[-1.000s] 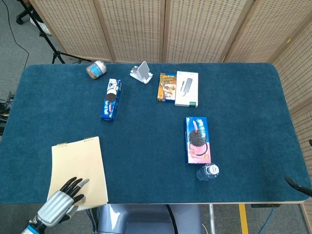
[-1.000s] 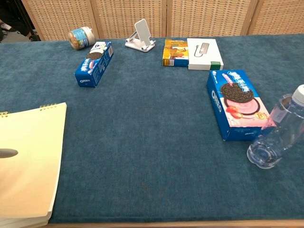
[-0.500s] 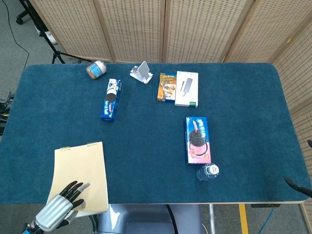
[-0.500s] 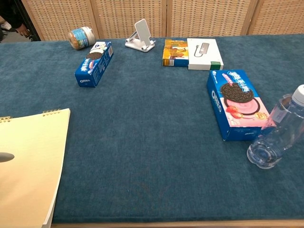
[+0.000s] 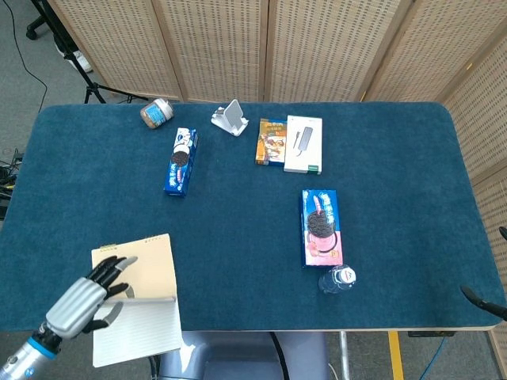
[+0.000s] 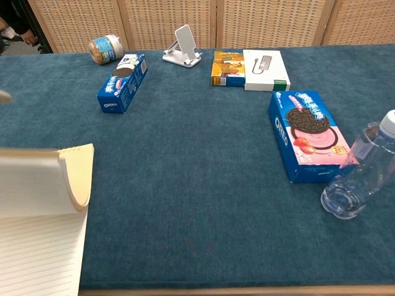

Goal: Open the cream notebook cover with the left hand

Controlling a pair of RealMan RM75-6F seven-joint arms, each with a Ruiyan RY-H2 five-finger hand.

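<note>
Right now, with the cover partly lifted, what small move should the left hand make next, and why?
Probably keep carrying the cover up and over toward the spiral edge. It curls half-raised above the lined page of the cream notebook, not yet folded flat, and the left hand is at it, so letting go now would likely drop it shut.

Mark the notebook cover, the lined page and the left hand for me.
cream notebook cover (image 6: 37, 182), chest view, on its curled-up underside.
lined page (image 6: 37, 256), chest view, middle of the exposed sheet.
left hand (image 5: 79, 302), head view, back of the hand.
</note>
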